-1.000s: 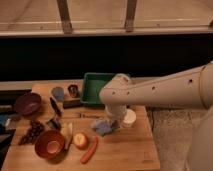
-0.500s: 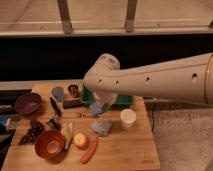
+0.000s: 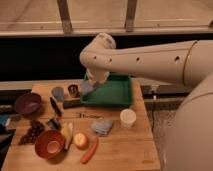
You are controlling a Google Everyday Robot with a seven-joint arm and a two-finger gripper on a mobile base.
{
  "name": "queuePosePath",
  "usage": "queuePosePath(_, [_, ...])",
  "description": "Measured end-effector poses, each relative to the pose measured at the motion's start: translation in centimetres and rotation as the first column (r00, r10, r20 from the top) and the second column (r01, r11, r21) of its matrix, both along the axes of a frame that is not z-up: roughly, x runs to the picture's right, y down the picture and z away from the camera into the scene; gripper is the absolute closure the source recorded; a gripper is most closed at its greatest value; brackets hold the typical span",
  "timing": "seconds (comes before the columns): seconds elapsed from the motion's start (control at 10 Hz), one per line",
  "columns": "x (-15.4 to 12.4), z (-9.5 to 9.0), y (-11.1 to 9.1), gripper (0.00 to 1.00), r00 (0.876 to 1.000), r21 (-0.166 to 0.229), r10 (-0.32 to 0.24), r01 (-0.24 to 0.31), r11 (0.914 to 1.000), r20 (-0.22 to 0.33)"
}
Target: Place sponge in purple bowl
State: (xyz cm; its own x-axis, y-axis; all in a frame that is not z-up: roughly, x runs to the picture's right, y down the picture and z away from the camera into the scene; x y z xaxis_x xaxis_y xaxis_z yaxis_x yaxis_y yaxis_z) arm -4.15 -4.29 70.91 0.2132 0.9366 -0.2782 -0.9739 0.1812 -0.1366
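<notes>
Blue-grey gripper fingers sit up off the wooden table (image 3: 125, 150) at its 12 o'clock, by the left rim of the single green tray (image 3: 114, 95). The gripper (image 3: 90, 84) is shut, mostly hidden under the wrist. Bowls, two: purple bowl (image 3: 27, 103) at 10 o'clock, well apart from the gripper; orange bowl (image 3: 50, 144) at 8. Cups, two: white cup (image 3: 128, 117) at 3, blue cup (image 3: 58, 93) at 11. One grey-blue cloth (image 3: 102, 126) near centre.

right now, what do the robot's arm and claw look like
The arm: thick cream-white tube segments, rounded joints, a row of small dark holes. No cables show. The claw, under the wrist at the green tray's left edge, has darker, blue-grey fingers.
</notes>
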Motion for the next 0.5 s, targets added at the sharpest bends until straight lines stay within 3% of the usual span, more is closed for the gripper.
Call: queuePosePath(0.5, [0.15, 0.03, 0.01, 1.00, 1.000, -0.002, 0.000, 0.000, 1.0000, -0.003])
